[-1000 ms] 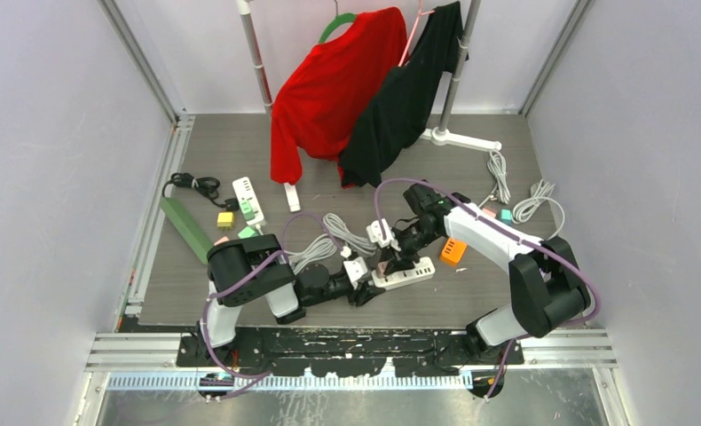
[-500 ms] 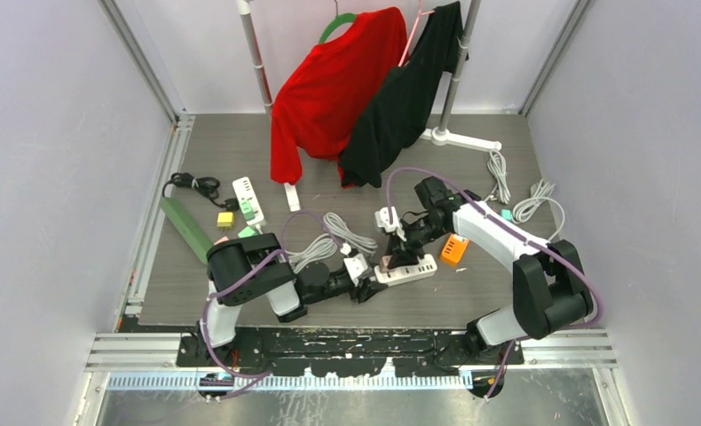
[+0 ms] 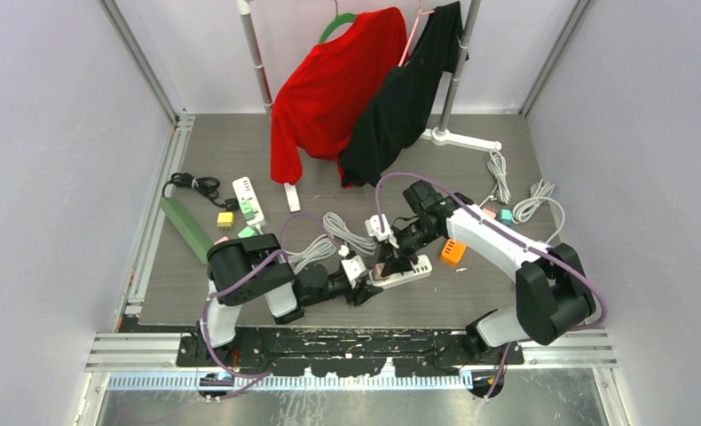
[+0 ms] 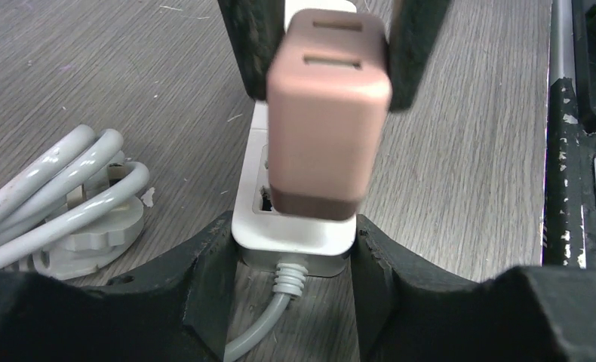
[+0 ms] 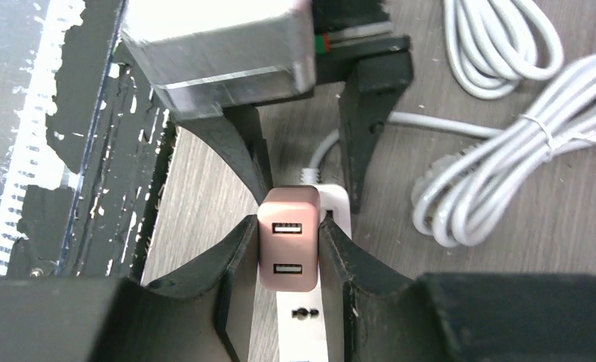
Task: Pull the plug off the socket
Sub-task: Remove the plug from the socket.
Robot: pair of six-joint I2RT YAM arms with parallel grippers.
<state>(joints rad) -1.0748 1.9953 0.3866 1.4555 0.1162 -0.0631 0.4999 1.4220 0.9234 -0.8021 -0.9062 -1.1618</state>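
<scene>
Rose-gold in colour, the plug (image 4: 329,113) is a boxy two-port charger held in the air above the left end of the white socket strip (image 4: 295,240). The strip lies on the grey wood-grain desk (image 4: 468,151), close to its near edge and about midway between the two arm bases. The left fingers (image 4: 197,290) are closed to the width of the strip and clamp its cable end from both sides, bracing it on the desk. The right fingers (image 5: 235,279) are closed on the two side faces of the plug, one pad on each, with the USB ports facing the right wrist camera. In the left wrist view the darker base of the plug is clear of the strip's top face, so the prongs are out. A coiled white cable (image 4: 61,192) lies just beside the strip on its far side, apart from both sets of fingers.

Step in hand, as judged: both grips are established and the extraction itself is done. The next move calls for the left gripper to open and let go of the strip while the right arm carries the plug away. A slip of the pads on the smooth casing is the remaining hazard.
</scene>
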